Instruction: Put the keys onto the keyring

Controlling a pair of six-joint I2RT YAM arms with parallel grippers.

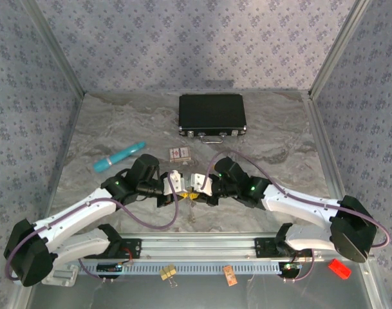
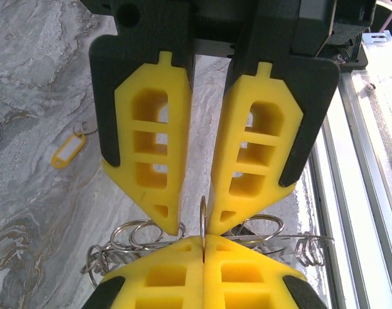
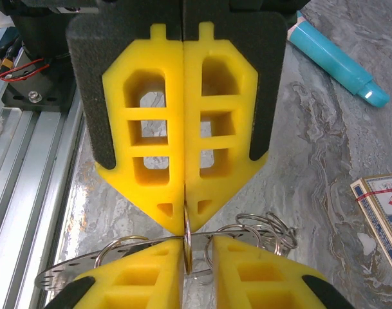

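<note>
Grey marbled table (image 1: 273, 148), patterned wallpaper on three sides, aluminium rail (image 1: 202, 243) along the near edge.

Containers: black case (image 1: 212, 114) at far centre, lid down, handle and latches facing near, contents hidden. Red-and-white card box (image 1: 179, 154) sits just near of it, flap shut, nothing visible inside. Teal tube (image 1: 120, 157) lies tilted to the left of the box.

Both arms meet tip to tip at near centre. Left gripper (image 2: 203, 239) is clenched, pads flush together, pinching the keyring (image 2: 203, 212), which stands upright and edge-on between them. Right gripper (image 3: 194, 244) has its jaws slightly apart, one on each side of that same ring. The ring looks to touch one pad, with a sliver of daylight at the other, so no firm grasp there.

Wrist views add what the top view loses behind the fingers. Just under the tips is a bunch of loose wire rings (image 2: 141, 233) tangled together, plus a perforated metal strip (image 3: 64, 273) running off to the side. Can't tell whether keys hang in that bunch. Left wrist also picks up a yellow tag (image 2: 68, 149) with a small loop, lying on the table well apart from the grippers.

Top view alone gives the near ledge: a binder clip (image 1: 168, 273), a small orange tag (image 1: 230, 275) and a red piece (image 1: 339, 268) at the right.
</note>
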